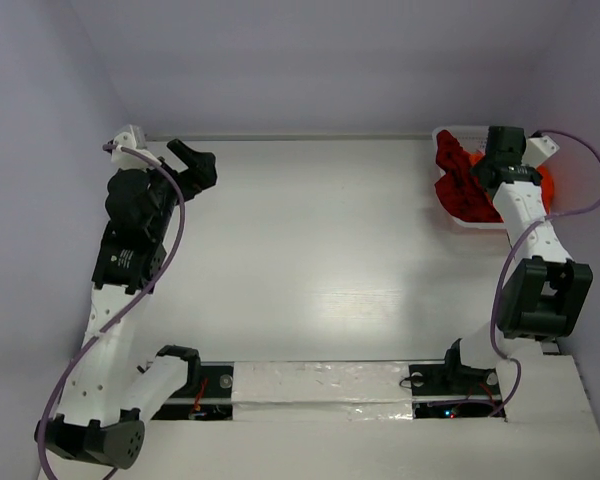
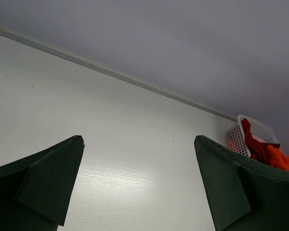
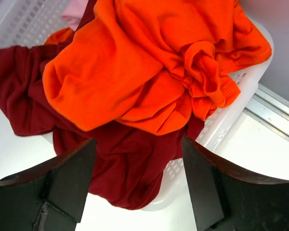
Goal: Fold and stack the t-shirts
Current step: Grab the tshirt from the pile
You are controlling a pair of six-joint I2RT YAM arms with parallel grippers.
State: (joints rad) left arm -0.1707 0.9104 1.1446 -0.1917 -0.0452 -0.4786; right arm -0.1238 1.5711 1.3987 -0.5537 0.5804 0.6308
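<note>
A bright orange t-shirt [image 3: 135,62] lies crumpled on top of the dark crimson t-shirts [image 3: 130,163] in a white lattice basket [image 3: 231,115]. One crimson shirt spills over the basket's near rim onto the table. My right gripper [image 3: 138,142] hovers over that overhanging crimson cloth, open, its fingers on either side of it and holding nothing. From above, the crimson shirt [image 1: 460,185] and the orange t-shirt [image 1: 546,182] show at the back right under my right gripper [image 1: 502,150]. My left gripper [image 1: 195,160] stands open at the back left, empty.
The basket [image 1: 470,226] sits in the back right corner against the walls. In the left wrist view the basket [image 2: 236,137] shows far off beyond the left gripper [image 2: 138,139], across the bare white table [image 2: 125,159]. The arm bases occupy the near edge.
</note>
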